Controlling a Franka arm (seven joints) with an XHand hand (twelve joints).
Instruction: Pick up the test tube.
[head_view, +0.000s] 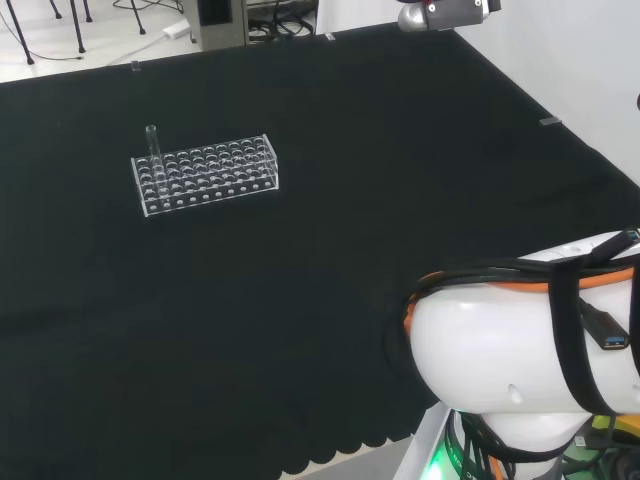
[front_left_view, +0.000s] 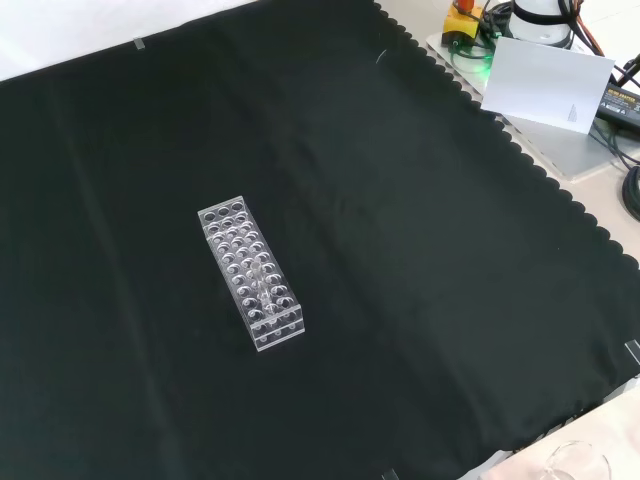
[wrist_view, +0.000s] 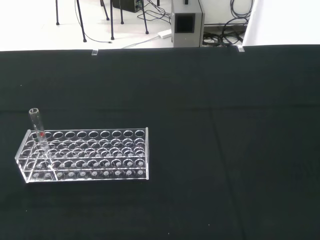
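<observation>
A clear test tube (head_view: 152, 145) stands upright in a middle-row hole of a clear plastic rack (head_view: 205, 174) on the black cloth, near the rack's left end in the head view. The wrist view looks at the rack (wrist_view: 85, 155) from some distance, and there the tube (wrist_view: 37, 127) rises above the rack's end and carries a small red mark. From the front, the rack (front_left_view: 250, 272) lies slantwise near the middle of the cloth, and its holes otherwise look empty. A grey and white part of the arm's end (head_view: 445, 10) hangs high above the cloth's far side.
The arm's white link (head_view: 530, 340) with black cables fills the head view's lower right. A white sheet (front_left_view: 545, 80) and cables lie off the cloth at the front view's top right. A clear glass rim (front_left_view: 580, 462) pokes in at its bottom edge.
</observation>
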